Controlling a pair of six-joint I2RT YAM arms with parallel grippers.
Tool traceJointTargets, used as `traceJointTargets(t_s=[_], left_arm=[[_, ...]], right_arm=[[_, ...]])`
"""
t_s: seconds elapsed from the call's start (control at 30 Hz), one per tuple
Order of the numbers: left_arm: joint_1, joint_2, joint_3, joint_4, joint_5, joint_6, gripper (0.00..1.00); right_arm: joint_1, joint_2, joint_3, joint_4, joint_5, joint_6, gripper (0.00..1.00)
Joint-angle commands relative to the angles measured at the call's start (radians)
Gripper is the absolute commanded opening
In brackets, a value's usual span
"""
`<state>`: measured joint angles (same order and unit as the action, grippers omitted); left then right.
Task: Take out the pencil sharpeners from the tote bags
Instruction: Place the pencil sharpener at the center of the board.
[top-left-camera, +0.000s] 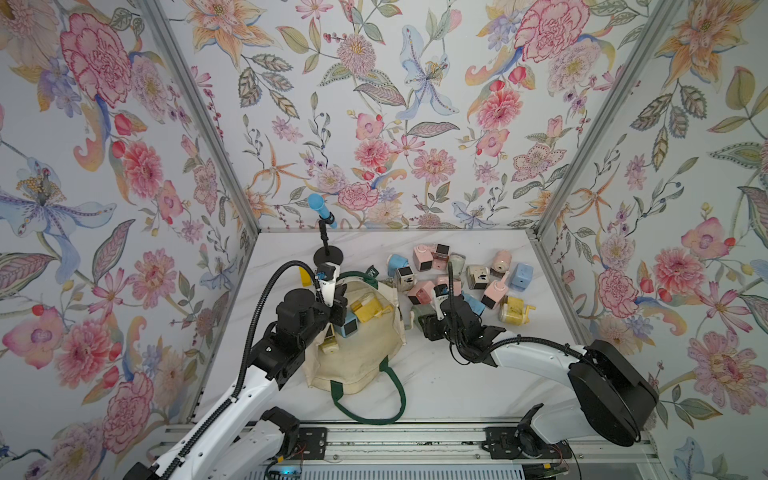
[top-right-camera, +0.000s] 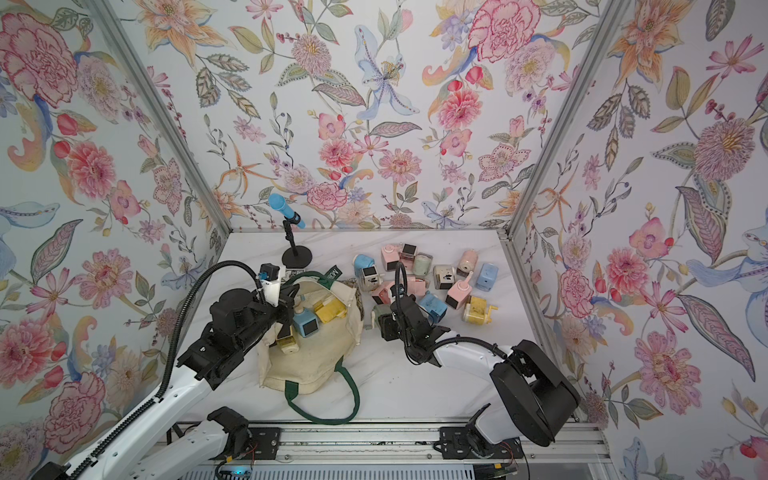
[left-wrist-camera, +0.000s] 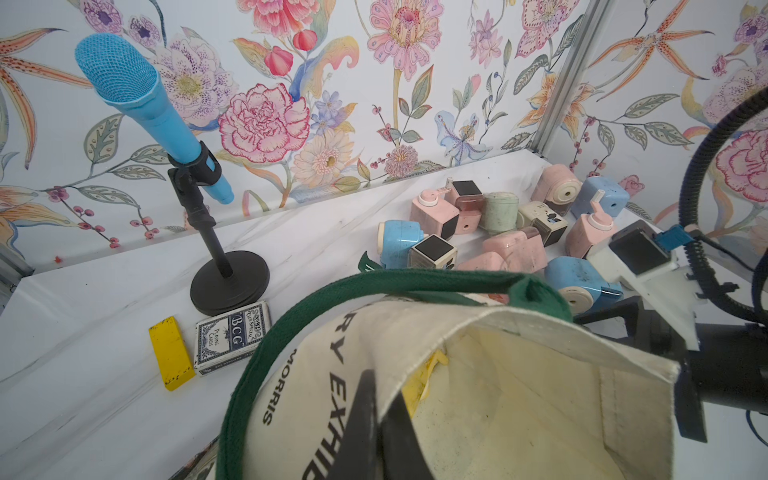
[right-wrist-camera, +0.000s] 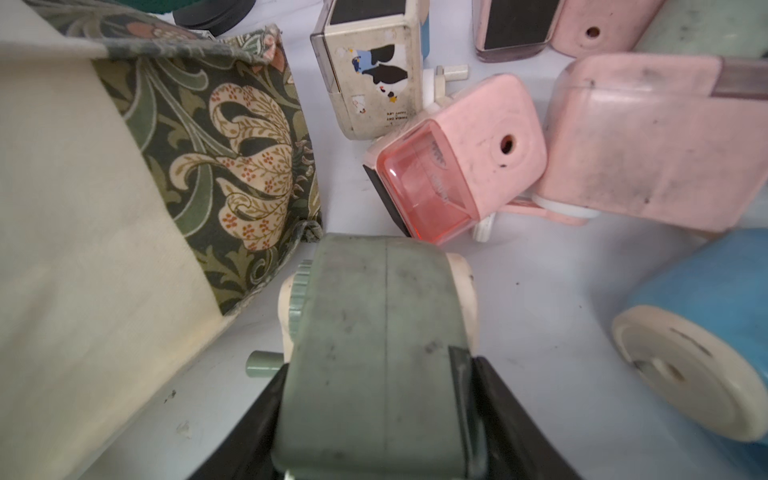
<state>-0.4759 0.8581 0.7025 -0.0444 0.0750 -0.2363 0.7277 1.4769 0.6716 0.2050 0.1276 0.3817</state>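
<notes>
The tote bag lies on the worktop, and its rim is pinched between the closed fingers of the left hand, seemingly so that the mouth is held open for reaching in. In both top views a blue sharpener, a yellow sharpener and a cream sharpener are seen inside the bag, so the job is judged unfinished. The right hand is closed around a green sharpener, held low just beside the bag's leafy band and near the pile of sharpeners laid out on the worktop, probably to be set down there. That grip is shown plainly only in the right wrist view; in the top views it is mostly hidden beneath the arm. A yellow bar and a card deck beside the microphone stand are shown clearly only in the left wrist view.
</notes>
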Motion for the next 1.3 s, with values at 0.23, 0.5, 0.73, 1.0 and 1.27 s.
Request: traceJointTargets(t_s=[0.23, 0.5, 0.73, 1.0, 1.27], left_arm=[[0.015, -0.013, 0.006, 0.015, 0.000, -0.015, 0.00], [0.015, -0.010, 0.006, 0.015, 0.001, -0.015, 0.00], [0.014, -0.012, 0.006, 0.016, 0.005, -0.017, 0.00], [0.015, -0.010, 0.006, 0.015, 0.004, -0.016, 0.00], [0.015, -0.014, 0.005, 0.017, 0.003, -0.017, 0.00]], right_arm=[[0.026, 0.114, 0.068, 0.097, 0.034, -0.054, 0.55], [0.047, 0.169, 0.089, 0.098, 0.057, -0.077, 0.64], [0.065, 0.162, 0.100, 0.071, 0.085, -0.091, 0.87], [0.088, -0.006, 0.077, -0.008, 0.121, -0.105, 1.00], [0.072, -0.347, -0.106, 0.153, 0.237, -0.071, 1.00]])
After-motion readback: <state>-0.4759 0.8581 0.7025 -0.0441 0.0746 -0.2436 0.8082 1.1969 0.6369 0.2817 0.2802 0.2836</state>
